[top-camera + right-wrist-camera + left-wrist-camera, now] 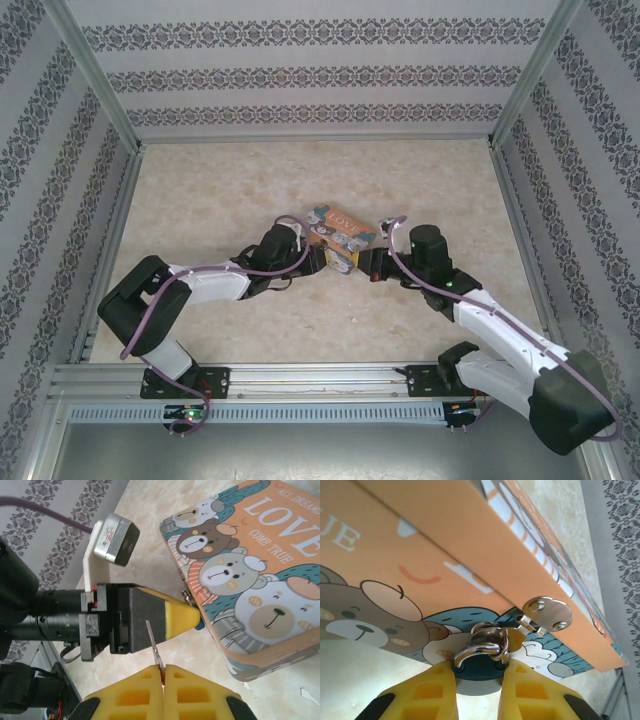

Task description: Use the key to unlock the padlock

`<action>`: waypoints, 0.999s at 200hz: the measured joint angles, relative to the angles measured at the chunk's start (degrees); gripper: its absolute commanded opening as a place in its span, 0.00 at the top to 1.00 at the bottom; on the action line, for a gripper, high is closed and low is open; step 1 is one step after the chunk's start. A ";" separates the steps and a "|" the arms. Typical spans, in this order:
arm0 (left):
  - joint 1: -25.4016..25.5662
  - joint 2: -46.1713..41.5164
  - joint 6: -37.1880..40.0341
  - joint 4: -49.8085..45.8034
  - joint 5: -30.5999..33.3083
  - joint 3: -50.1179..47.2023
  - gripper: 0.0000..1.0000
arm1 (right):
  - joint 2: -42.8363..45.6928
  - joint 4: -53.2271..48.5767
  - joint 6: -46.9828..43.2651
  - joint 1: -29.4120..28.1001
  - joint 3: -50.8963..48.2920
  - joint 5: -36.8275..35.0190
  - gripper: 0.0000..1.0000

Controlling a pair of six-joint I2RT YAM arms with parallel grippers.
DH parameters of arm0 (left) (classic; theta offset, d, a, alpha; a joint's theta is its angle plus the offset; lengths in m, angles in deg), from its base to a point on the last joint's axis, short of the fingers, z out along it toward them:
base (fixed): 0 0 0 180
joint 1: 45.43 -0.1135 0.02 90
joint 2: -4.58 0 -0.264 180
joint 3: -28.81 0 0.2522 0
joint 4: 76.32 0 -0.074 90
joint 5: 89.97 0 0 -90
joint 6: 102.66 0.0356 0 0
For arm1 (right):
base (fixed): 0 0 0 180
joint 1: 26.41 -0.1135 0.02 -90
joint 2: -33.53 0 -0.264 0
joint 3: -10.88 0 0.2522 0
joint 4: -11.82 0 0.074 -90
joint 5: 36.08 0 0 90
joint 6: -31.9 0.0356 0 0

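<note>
The left gripper (478, 681) was set almost closed around the small padlock (476, 670) with a teal-blue body. Its yellow ribbed fingers (436, 692) were pressed against either side of that body. The padlock's silvery curved shackle (481, 647) was hooked into the shiny riveted metal hasp (546, 613) on the front of the rectangular orange tin box (445, 545) printed with cartoon bears. The padlock was thus found hanging against the box's front face, just below the seam between lid and base. Whether the shackle was latched could not be told.

The right gripper (162, 672) was fully closed, and the slim, pale silvery metal key (154, 642) was pinched between its yellow fingers (200, 692). The key's blade was seen sticking up out of the grip, tilted slightly to the left in the right wrist view. It was pointed toward the black and yellow finger of the left gripper (177, 620). Whether the two were touching could not be told. The tin box (250, 580), lettered "LOVE", was seen just beyond that finger.

From above, the tin box (338, 232) was seen lying near the middle of the pale marbled table (250, 340). The left gripper (322, 258) was placed at its near left side and the right gripper (368, 262) at its near right side, close together.
</note>
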 measured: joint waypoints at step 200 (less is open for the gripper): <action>0.74 -0.83 -18.27 5.64 -0.76 -3.61 0.95 | 2.93 8.09 -6.23 -19.30 -12.76 -21.33 1.00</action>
